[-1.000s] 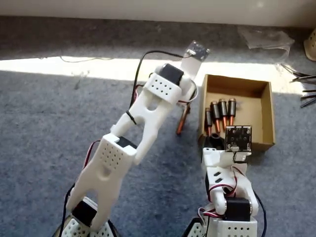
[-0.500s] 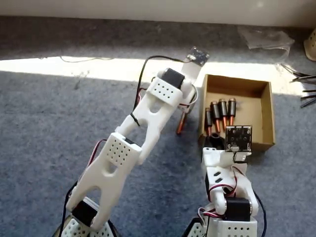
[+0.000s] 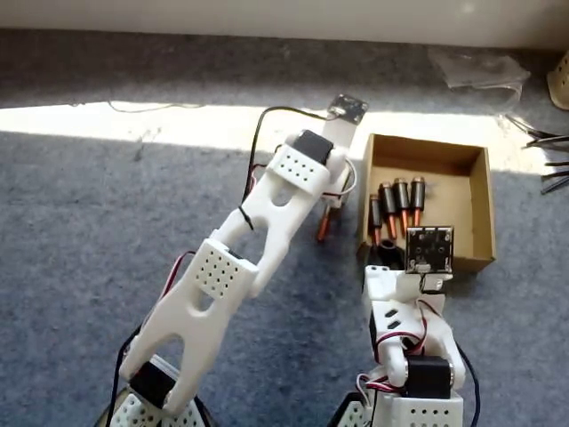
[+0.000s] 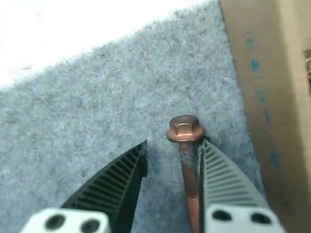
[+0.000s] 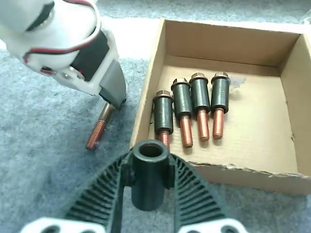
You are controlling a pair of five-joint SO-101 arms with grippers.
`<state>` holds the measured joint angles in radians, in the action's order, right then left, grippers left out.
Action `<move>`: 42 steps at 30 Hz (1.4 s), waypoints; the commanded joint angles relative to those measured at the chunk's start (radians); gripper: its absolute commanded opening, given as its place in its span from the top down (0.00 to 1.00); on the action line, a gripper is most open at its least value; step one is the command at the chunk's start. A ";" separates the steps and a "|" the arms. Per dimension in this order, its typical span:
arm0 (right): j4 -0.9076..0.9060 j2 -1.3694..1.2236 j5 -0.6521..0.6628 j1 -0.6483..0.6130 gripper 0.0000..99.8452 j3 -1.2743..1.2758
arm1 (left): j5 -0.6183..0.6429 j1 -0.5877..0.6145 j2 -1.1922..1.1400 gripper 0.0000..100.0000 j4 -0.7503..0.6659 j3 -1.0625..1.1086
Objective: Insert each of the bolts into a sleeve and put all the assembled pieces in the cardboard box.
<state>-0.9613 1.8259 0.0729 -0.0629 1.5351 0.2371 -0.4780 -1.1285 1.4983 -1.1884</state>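
Copper bolt (image 4: 184, 130) tilted just outside cardboard box (image 5: 252, 43); black sleeve (image 5: 149, 174) upright nearby; four sleeved bolts (image 5: 182, 99) in row inside.

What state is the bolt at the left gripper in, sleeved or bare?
Bare. The bolt shows its copper head and shank with nothing around them; the right gripper holds an empty sleeve.

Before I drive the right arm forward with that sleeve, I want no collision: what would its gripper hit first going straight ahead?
Most likely the near wall of the cardboard box, which stands right ahead of the right gripper and the sleeve in its jaws. Depth is hard to judge.
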 commanded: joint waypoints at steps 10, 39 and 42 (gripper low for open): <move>0.030 0.005 -0.002 0.012 1.00 -0.007 | 0.097 -0.022 -0.039 0.83 -0.071 -0.044; 0.028 0.005 0.000 0.008 1.00 -0.007 | 0.094 -0.016 -0.071 0.94 -0.063 -0.104; 0.028 0.005 0.000 0.008 1.00 -0.007 | 0.092 -0.022 -0.067 0.94 -0.043 -0.105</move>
<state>-0.9613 1.8259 0.0729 -0.0629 1.5351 0.3276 -0.4856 -1.2083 1.4323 -1.2467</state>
